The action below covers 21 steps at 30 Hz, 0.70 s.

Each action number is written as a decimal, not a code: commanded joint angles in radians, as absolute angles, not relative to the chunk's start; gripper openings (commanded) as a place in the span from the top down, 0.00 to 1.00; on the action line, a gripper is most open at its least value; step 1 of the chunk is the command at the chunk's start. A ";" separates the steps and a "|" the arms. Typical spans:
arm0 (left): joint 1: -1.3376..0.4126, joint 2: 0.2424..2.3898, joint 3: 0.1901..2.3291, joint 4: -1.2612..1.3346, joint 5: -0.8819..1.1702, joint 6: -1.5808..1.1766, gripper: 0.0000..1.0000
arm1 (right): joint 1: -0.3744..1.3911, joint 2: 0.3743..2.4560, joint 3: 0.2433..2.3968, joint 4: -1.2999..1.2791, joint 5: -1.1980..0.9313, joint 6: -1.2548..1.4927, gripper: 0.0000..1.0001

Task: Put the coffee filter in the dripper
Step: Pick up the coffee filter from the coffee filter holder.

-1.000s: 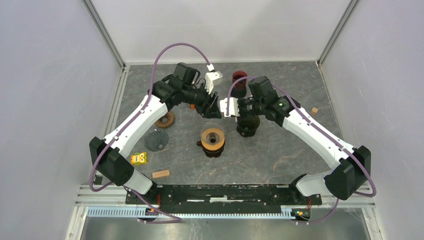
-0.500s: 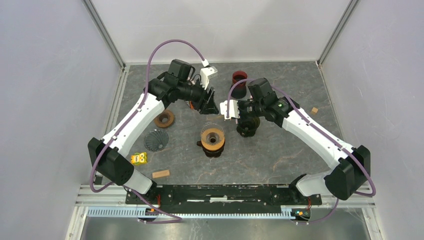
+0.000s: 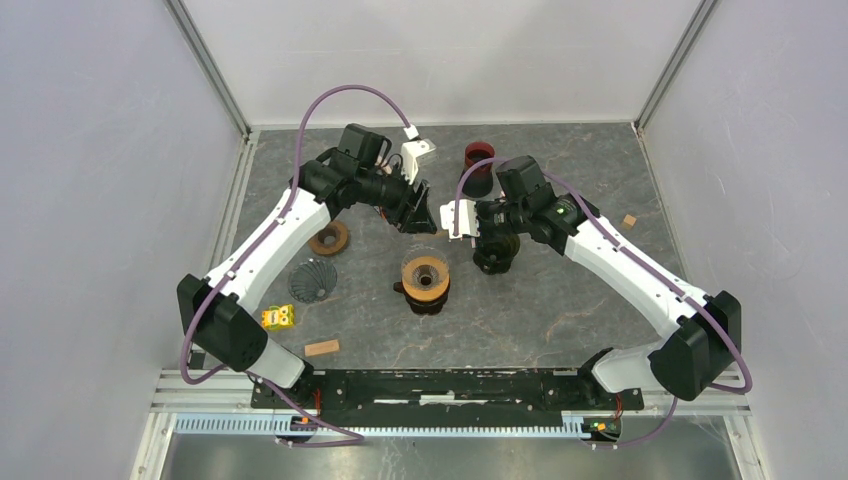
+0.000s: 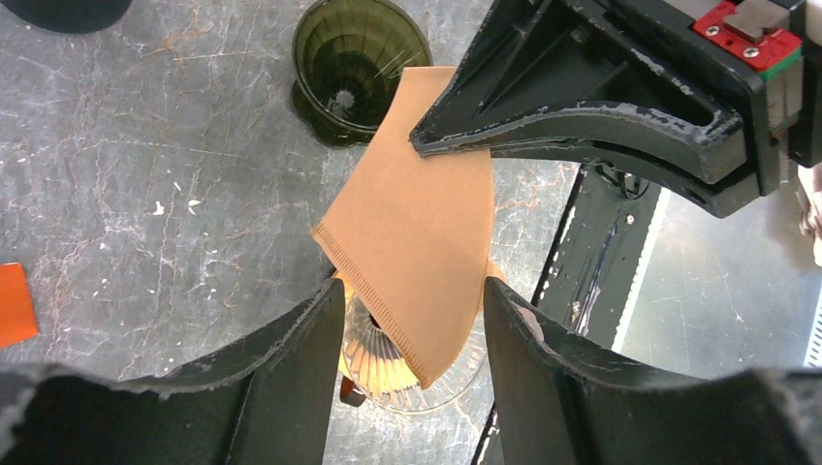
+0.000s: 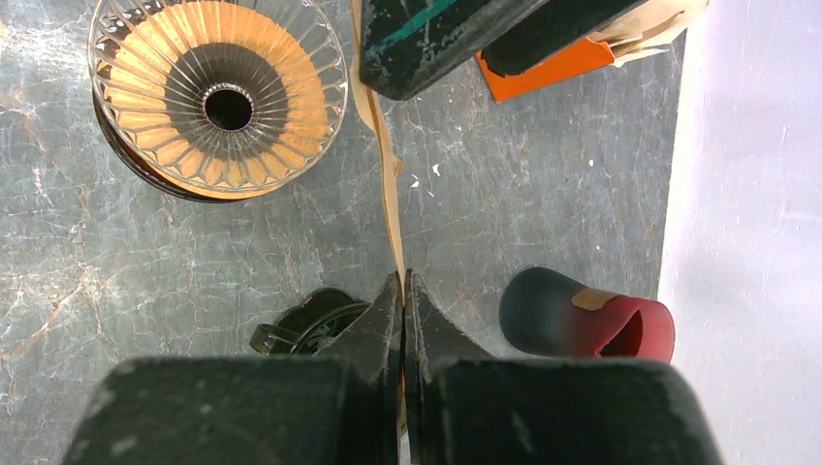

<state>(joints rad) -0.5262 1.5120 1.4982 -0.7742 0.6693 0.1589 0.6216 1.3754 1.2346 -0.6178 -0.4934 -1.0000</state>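
Wood lies nearest to us: a small block rests on the grey counter close to the arm bases, with a yellow toy just beyond it on the left. Further in we see a dark fluted cone, then the orange dripper standing on its black base at the middle. A brown ring sits past the cone and a green dripper stands to the right. Just beyond the orange dripper, both arms meet in the air. The right fingers are clenched on the top edge of the brown paper coffee filter, which hangs flat below them and sits in neither dripper. The left fingers stand spread apart, one on each side of the filter's lower corners, and we cannot tell whether they touch it. Furthest back stands a red cup, and a tiny wooden cube lies off to the right.
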 commanded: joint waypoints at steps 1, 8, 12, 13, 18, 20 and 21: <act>-0.535 1.473 1.485 -0.747 0.725 0.196 0.39 | 0.626 1.355 1.251 -0.612 -0.511 -1.002 1.00; -0.540 1.476 1.482 -0.757 0.723 0.210 0.39 | 0.626 1.360 1.254 -0.612 -0.512 -0.998 1.00; -0.542 1.479 1.484 -0.757 0.715 0.215 0.39 | 0.625 1.358 1.254 -0.613 -0.512 -0.997 1.00; -0.543 1.481 1.485 -0.756 0.714 0.217 0.39 | 0.625 1.357 1.253 -0.614 -0.514 -0.996 1.00; -0.548 1.486 1.487 -0.757 0.715 0.219 0.39 | 0.626 1.359 1.255 -0.614 -0.512 -0.994 1.00; -0.550 1.485 1.487 -0.758 0.716 0.219 0.39 | 0.626 1.363 1.258 -0.614 -0.511 -0.990 1.00; -0.552 1.486 1.487 -0.758 0.715 0.218 0.39 | 0.625 1.364 1.260 -0.616 -0.512 -0.991 1.00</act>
<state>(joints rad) -0.5430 1.5116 1.4837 -0.7750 0.6918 0.1841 0.6216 1.3754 1.2346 -0.6178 -0.4931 -0.9943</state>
